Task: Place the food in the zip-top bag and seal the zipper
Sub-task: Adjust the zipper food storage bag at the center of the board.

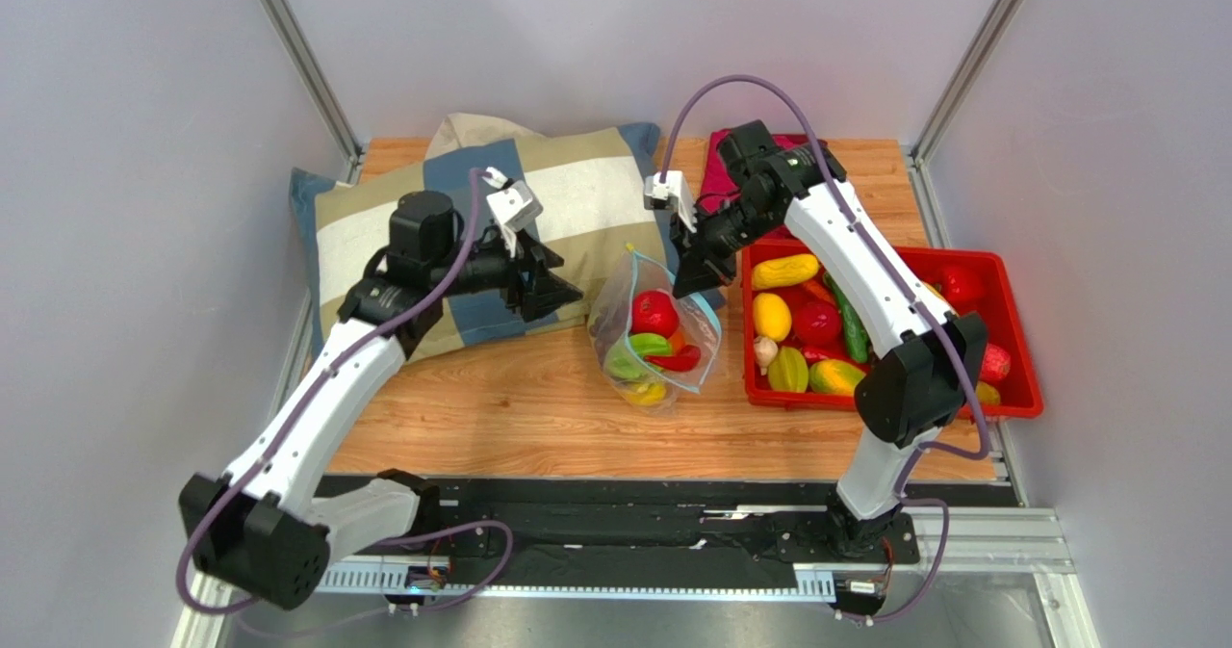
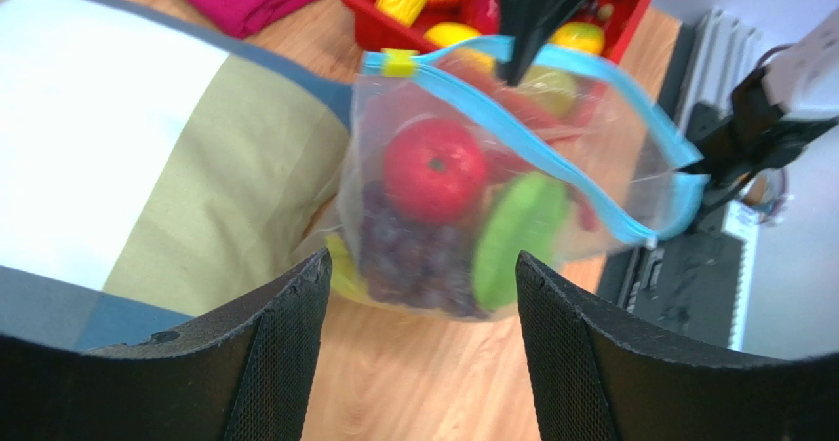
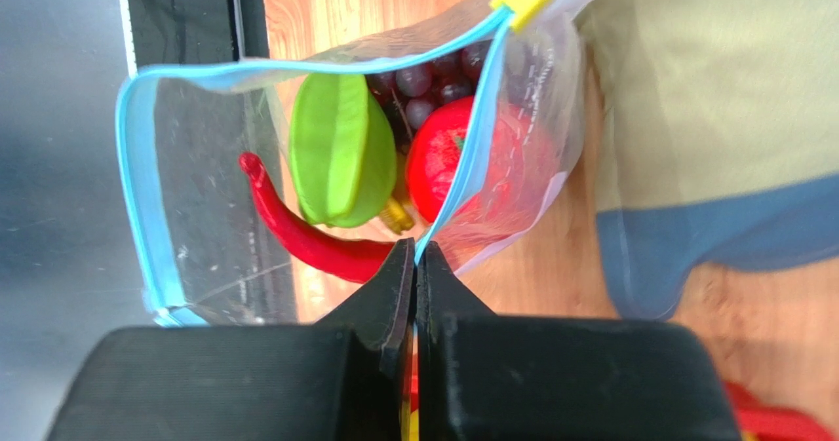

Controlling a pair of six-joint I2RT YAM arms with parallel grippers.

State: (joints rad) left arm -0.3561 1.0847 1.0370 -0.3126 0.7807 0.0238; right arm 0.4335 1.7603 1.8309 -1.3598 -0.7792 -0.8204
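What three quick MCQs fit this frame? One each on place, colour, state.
1. Where is the zip-top bag?
A. On the table, between the pillow and the red tray
B. Inside the tray
C. On top of the pillow

2. What colour is the slider on the zipper?
A. Red
B. Yellow
C. Black

3. How is the bag's mouth?
A. Sealed along its length
B. Open, with nothing touching it
C. Open, with the right gripper shut on its zipper edge

Answers:
1. A: the top view shows it on the wood between the two.
2. B: a yellow tab sits at one end of the teal-blue strip.
3. C: the strips gape apart, and the closed fingers pinch one strip.
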